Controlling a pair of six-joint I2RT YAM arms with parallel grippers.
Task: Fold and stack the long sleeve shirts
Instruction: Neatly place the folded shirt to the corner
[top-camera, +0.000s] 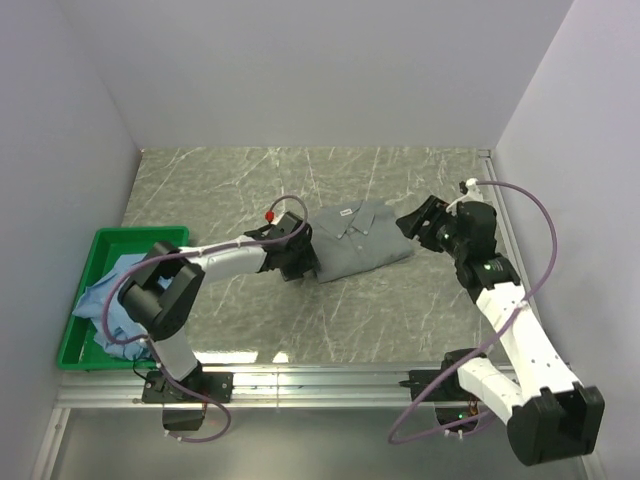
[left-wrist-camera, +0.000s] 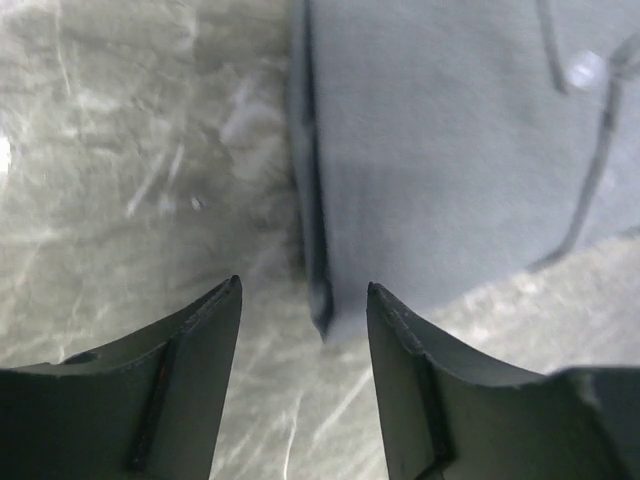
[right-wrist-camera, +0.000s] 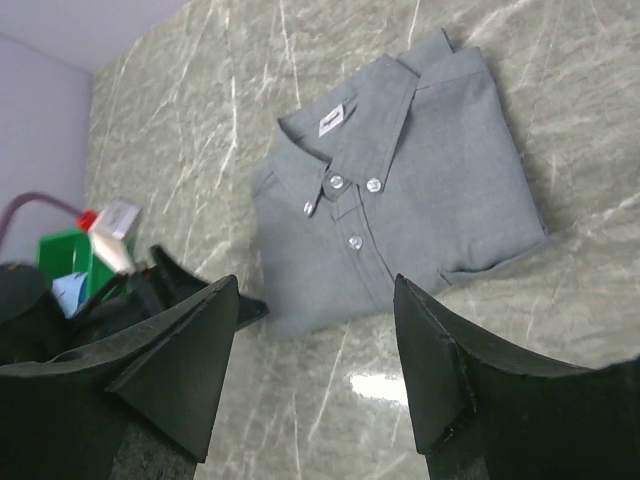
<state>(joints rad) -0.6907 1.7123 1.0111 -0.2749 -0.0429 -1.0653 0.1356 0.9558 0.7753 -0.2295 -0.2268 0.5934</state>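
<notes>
White-walled enclosure over a marbled grey bench (top-camera: 400, 320). The green bin (top-camera: 140, 232) at the left edge holds the light blue shirt (top-camera: 100, 295), crumpled and unfolded, evidently awaiting its turn. The grey-green shirt (top-camera: 365, 240) lies mid-bench, folded to a neat rectangle with collar and buttons uppermost, a likely base for the stack. The left hand (left-wrist-camera: 303, 290) sits low at that shirt's left edge, fingers apart, gripping nothing. The right hand (right-wrist-camera: 315, 285) hovers off its right side, likewise spread and empty.
</notes>
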